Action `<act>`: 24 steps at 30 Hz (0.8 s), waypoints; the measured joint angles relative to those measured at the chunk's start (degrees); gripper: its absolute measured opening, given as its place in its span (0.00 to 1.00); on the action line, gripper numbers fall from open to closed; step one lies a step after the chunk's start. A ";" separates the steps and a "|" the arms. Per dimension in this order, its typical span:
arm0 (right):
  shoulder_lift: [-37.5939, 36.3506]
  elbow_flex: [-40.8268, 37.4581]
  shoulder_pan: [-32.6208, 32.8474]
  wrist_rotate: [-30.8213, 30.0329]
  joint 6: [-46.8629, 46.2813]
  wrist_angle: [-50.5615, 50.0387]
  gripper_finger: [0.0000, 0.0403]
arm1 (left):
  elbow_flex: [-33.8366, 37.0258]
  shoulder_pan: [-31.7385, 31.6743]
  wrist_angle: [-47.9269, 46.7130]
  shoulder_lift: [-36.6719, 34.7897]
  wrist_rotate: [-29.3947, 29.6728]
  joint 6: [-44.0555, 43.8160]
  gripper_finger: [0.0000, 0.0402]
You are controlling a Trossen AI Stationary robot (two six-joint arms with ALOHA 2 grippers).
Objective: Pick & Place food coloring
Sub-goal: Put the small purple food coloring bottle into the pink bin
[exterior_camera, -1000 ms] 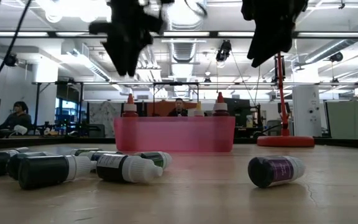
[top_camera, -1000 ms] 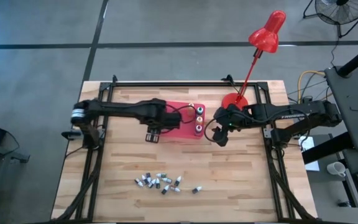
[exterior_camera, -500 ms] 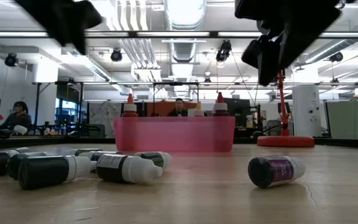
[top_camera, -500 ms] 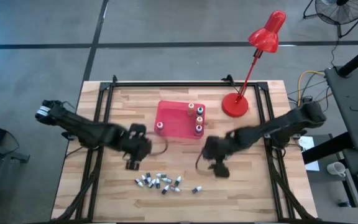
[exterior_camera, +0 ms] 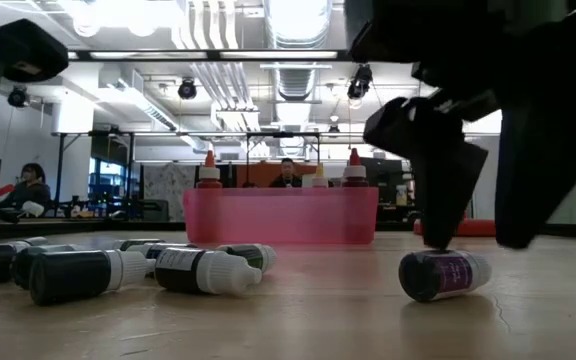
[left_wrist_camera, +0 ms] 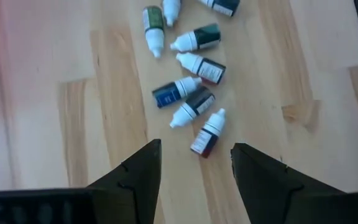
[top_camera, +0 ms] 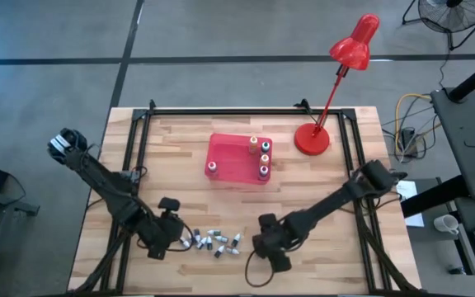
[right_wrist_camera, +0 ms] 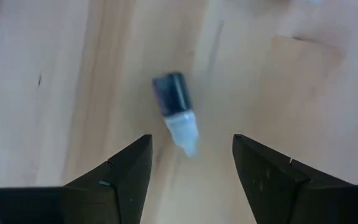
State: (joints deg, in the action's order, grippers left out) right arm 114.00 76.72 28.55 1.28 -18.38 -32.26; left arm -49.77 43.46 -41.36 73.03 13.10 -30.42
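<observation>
The food coloring vials (top_camera: 213, 242) lie on their sides in a loose cluster near the table's near edge; several show in the left wrist view (left_wrist_camera: 191, 87). One dark purple vial (right_wrist_camera: 174, 106) lies apart to the cluster's right (exterior_camera: 446, 275). Some bottles (top_camera: 264, 158) stand upright in the red tray (top_camera: 229, 169). My left gripper (left_wrist_camera: 194, 146) is open, low over the cluster's left end (top_camera: 162, 239). My right gripper (right_wrist_camera: 191, 140) is open just above the lone vial (top_camera: 270, 247), its fingers (exterior_camera: 438, 190) to either side.
The red tray (exterior_camera: 280, 215) sits at the table's middle, toward the far side. A red desk lamp stands with its base (top_camera: 311, 139) at the far right. Black frame rails (top_camera: 130, 165) run along both table sides. Bare wood lies between tray and vials.
Both arms have swung from over the red tray toward the table's near edge and come down low. The left gripper now sits at the vial cluster's left end, the right gripper over the lone vial. The vials and tray have stayed put.
</observation>
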 joint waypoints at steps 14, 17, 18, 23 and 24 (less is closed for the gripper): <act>6.40 4.46 0.79 -6.56 -2.70 -0.75 0.39 | 0.54 0.26 0.30 0.05 0.22 -4.30 0.42; 6.37 4.41 0.05 -6.66 -2.95 -0.72 0.28 | 0.54 0.26 0.25 0.05 0.20 -4.78 0.42; 6.33 4.38 -0.22 -6.66 -3.40 -0.80 0.24 | 0.54 0.26 0.16 0.05 0.17 -5.09 0.42; 4.03 3.98 -3.50 -7.78 -3.44 -1.61 0.11 | 0.55 0.26 -2.38 0.05 -0.08 -7.06 0.42; 2.74 3.77 -4.95 -8.51 -3.23 -2.61 0.11 | 0.61 0.26 -3.03 0.05 -0.10 -7.51 0.42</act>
State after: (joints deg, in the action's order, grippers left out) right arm 116.74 80.49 23.60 -7.24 -21.61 -34.87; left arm -49.16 43.72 -44.39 73.08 13.00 -37.93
